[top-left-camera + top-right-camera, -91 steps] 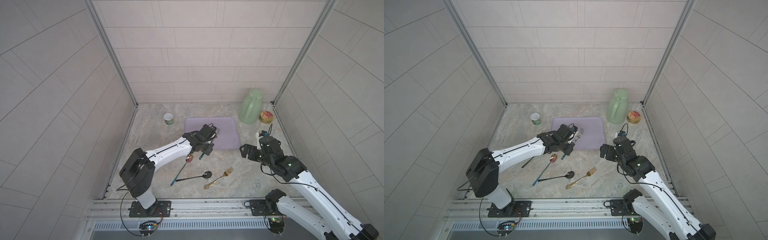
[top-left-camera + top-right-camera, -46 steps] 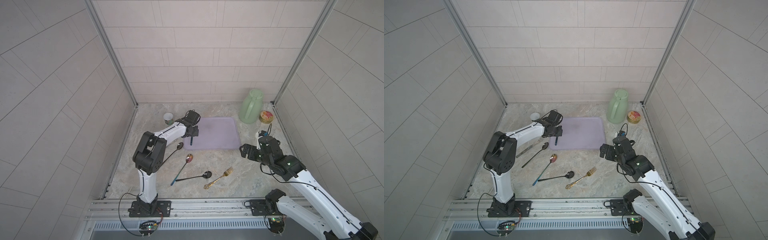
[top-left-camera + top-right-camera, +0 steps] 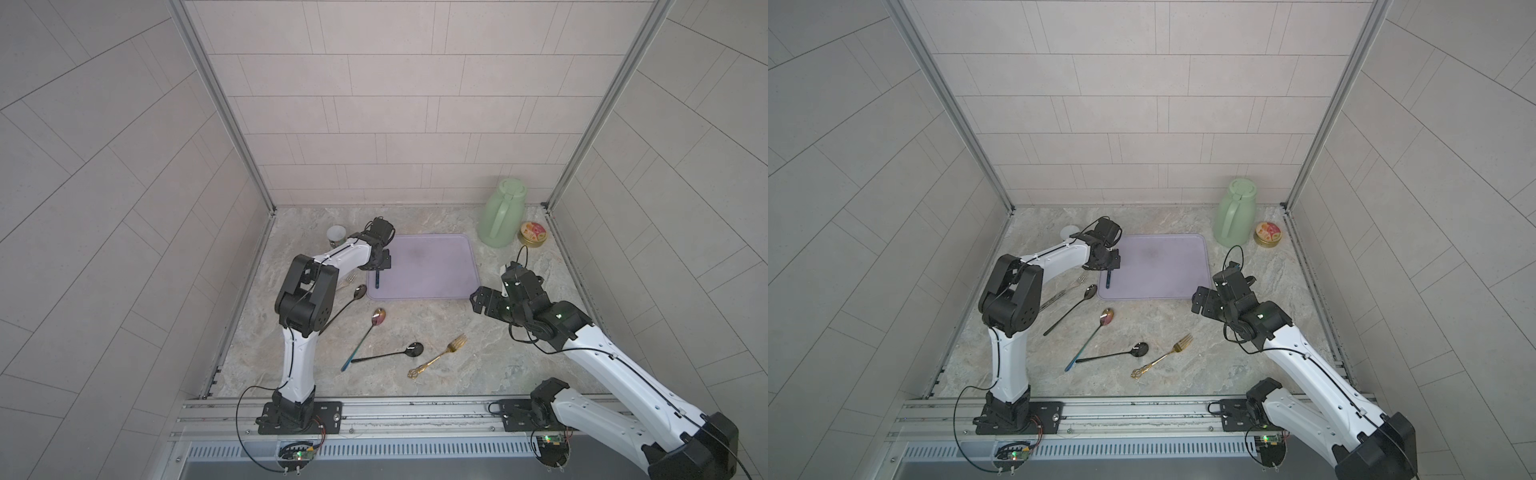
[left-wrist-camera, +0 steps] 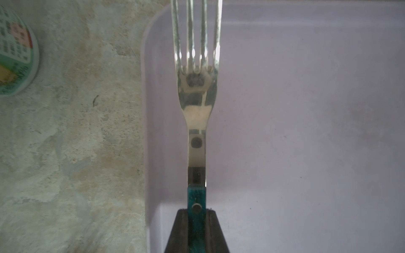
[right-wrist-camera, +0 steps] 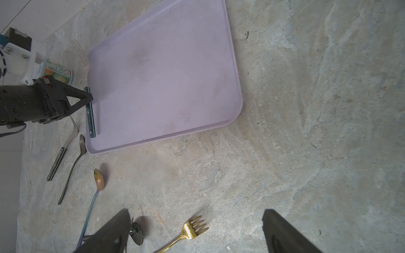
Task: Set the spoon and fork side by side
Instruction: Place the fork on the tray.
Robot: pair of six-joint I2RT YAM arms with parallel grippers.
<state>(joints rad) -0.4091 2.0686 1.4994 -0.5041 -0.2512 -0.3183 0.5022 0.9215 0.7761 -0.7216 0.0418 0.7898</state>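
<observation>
The left gripper (image 3: 379, 268) is clenched on a teal-handled fork (image 3: 376, 280), grasping it by the handle. In both top views the fork runs along the left edge of the lavender tray (image 3: 428, 266), left of centre in the frame, with the handle end pointing toward the bottom of the frame. The left wrist view shows the tines reaching out over the tray's corner. I cannot tell whether the fork touches the tray.

The right gripper (image 3: 482, 301) hangs with its jaws spread wide and nothing between them, just beside the tray's lower right corner.

On the table (image 3: 478, 374) below the tray lies loose cutlery. A black spoon (image 3: 360, 292) has its bowl close to the tray's lower left corner. An iridescent spoon (image 3: 378, 317) slants down and left. A second black spoon (image 3: 413, 349) lies nearly level, its handle end crossing the iridescent spoon's handle. A gold fork (image 3: 440, 358) lies just right of that. A silver fork (image 3: 1079, 279) peeks out beside the left arm.

A green pitcher (image 3: 500, 224) and a small round tin (image 3: 533, 234) stand at the upper right. A small cup (image 3: 336, 236) stands upper left of the tray.
</observation>
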